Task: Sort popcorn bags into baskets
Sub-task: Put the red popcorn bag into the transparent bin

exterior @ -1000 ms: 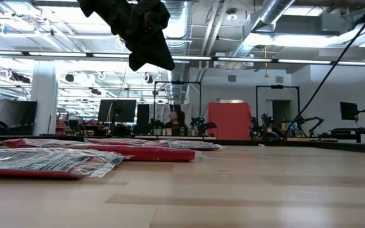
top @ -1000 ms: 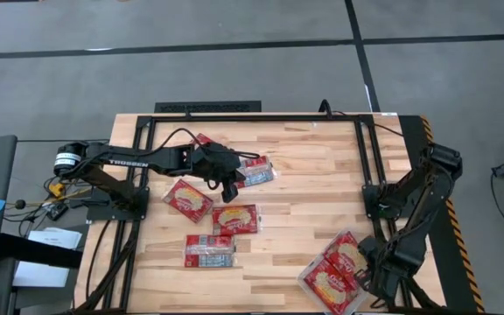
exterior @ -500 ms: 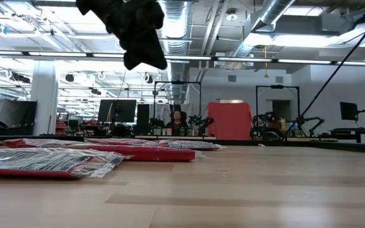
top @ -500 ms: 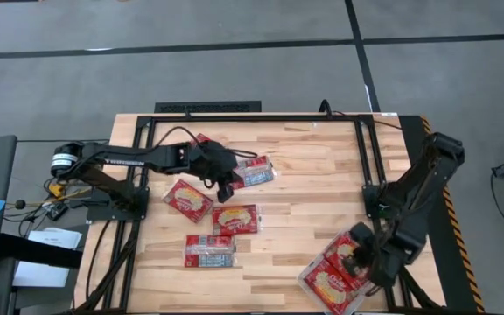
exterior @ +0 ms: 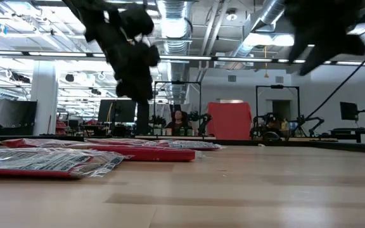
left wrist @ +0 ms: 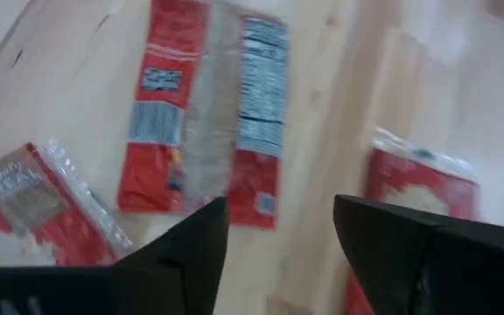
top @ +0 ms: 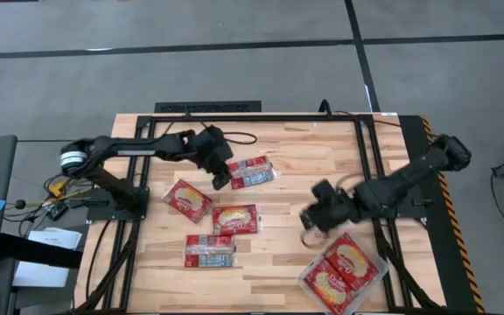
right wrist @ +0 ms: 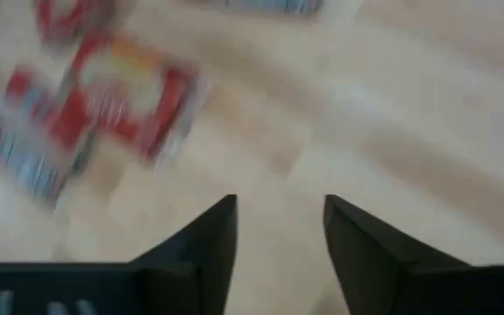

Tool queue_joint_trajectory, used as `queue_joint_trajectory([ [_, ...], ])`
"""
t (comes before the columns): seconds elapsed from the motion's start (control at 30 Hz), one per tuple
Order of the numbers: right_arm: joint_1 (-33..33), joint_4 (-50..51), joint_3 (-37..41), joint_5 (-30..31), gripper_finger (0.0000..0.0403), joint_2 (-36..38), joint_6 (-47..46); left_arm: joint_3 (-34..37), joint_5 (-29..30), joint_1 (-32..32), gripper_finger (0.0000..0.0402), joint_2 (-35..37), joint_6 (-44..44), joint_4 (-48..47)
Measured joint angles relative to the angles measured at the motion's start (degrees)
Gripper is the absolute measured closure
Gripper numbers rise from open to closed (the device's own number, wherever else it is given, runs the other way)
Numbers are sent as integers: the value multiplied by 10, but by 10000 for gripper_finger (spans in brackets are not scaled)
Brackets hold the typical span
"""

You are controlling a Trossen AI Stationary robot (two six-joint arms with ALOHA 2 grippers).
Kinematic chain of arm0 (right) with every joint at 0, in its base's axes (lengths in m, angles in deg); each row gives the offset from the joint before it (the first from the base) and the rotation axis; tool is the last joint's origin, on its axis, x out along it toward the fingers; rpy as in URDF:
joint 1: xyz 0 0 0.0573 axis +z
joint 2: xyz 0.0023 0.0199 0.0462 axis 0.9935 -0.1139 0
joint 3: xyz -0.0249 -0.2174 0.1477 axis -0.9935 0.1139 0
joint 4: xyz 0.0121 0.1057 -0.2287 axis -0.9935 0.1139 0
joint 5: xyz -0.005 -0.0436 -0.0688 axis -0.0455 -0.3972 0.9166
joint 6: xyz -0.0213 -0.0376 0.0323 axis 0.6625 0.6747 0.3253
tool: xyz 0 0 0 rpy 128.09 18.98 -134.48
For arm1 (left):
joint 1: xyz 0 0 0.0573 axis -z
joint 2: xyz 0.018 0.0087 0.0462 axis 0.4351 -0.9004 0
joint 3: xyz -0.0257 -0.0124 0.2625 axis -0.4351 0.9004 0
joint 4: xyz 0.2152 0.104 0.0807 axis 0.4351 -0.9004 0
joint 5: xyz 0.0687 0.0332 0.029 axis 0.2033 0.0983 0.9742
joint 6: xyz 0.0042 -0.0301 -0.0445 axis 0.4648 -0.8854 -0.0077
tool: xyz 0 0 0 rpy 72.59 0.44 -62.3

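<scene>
- Five popcorn bags (top: 211, 210) lie loose on the table (top: 304, 157).
- One clear basket (top: 308, 283) at the near right corner holds two bags.
- Left gripper (top: 220, 180) and right gripper (top: 309, 220): fingers spread, empty.

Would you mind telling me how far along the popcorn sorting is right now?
Done: two popcorn bags lie in the clear tray at the table's near right. In hand: nothing; the left gripper hovers with open fingers beside the back bag, and the right gripper, also open and empty, is over mid-table. Left: five loose bags, including two face-down.
</scene>
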Motion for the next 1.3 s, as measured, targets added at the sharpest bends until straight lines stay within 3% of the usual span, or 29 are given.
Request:
queue_joint_trajectory([
  [0.23,-163,-84,0,6,145,0,46,0,-23,-23,208,-111,-20,64],
  [0.47,-235,-134,-1,42,143,-21,31,0,-30,-43,232,-161,-52,74],
  [0.8,-236,-242,0,12,143,-140,6,-2,-129,-37,272,-215,-109,117],
  [1.13,-237,-344,0,-34,143,-258,-105,-1,-138,-28,309,-232,-153,145],
  [1.3,-223,-358,1,-35,143,-283,-171,0,-135,-26,320,-232,-162,148],
])
